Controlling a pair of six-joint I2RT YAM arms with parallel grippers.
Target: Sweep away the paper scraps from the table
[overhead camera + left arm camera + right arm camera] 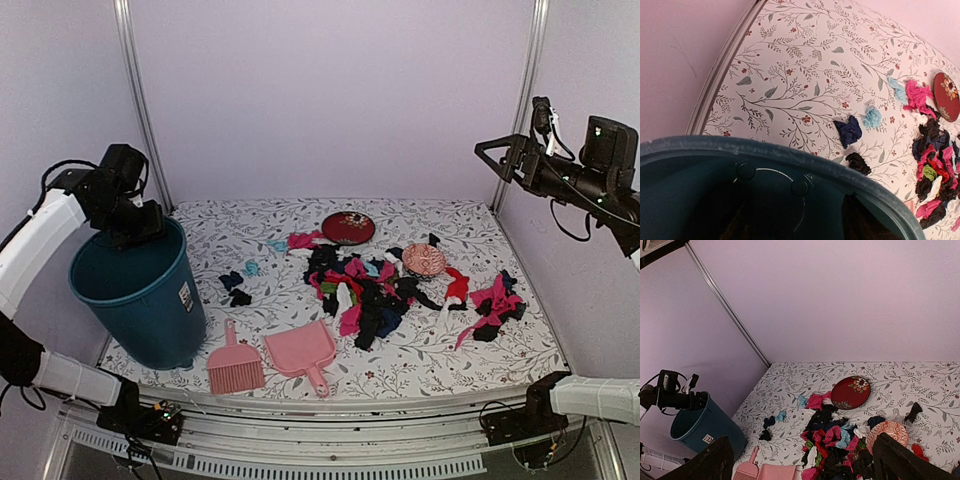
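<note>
The paper scraps [365, 285] lie heaped in black, pink and red at the middle of the table [250, 225]. A smaller cluster [495, 305] is at the right and a few loose bits [235, 285] at the left. In the left wrist view a navy scrap [848, 131] and a black scrap [858, 162] lie just beyond the bin rim. My left gripper [135, 222] hangs over the teal bin's mouth, its dark fingers [857, 217] set partly apart inside with nothing between them. My right gripper [487, 162] is raised high at the right, open and empty, looking down on the pile [832, 440].
A teal bin [140, 290] stands at the table's left front corner. A pink brush [235, 365] and pink dustpan [305, 352] lie near the front edge. A dark-red plate [348, 227] sits behind the pile, and a pink patterned dish [425, 260] sits among the scraps.
</note>
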